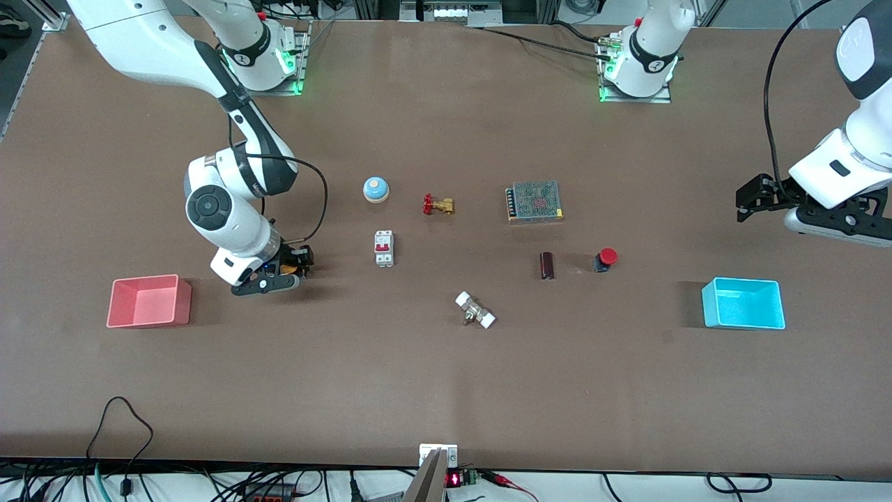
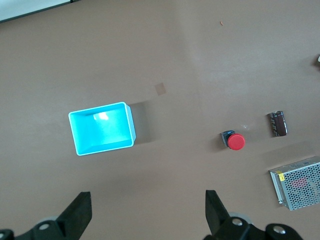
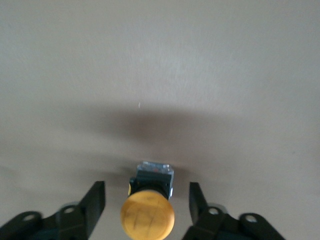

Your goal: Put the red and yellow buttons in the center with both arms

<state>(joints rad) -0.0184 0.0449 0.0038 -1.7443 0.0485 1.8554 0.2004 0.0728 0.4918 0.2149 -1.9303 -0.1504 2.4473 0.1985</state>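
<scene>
Right gripper [image 3: 147, 200] down near the pink bin [image 1: 148, 301], fingers spread either side of the yellow button [image 3: 148, 216], opening. Left gripper [image 2: 147, 215] spread wide, empty, up over the cyan bin [image 2: 102, 128] end. Red button [image 1: 605, 259] on the table [image 1: 446, 390] beside a dark cylinder [image 1: 548, 265]. Buttons look light, rigid; cap likely slick, so pinch the black body. Two buttons, two bins, two grippers

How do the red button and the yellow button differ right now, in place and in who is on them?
The yellow button sits between the open fingers of the right gripper, near the pink bin; the red button lies free beside a dark cylinder, with no gripper on it. The left gripper hangs open, high over the cyan bin's end. Both have black bodies and round caps.
</scene>
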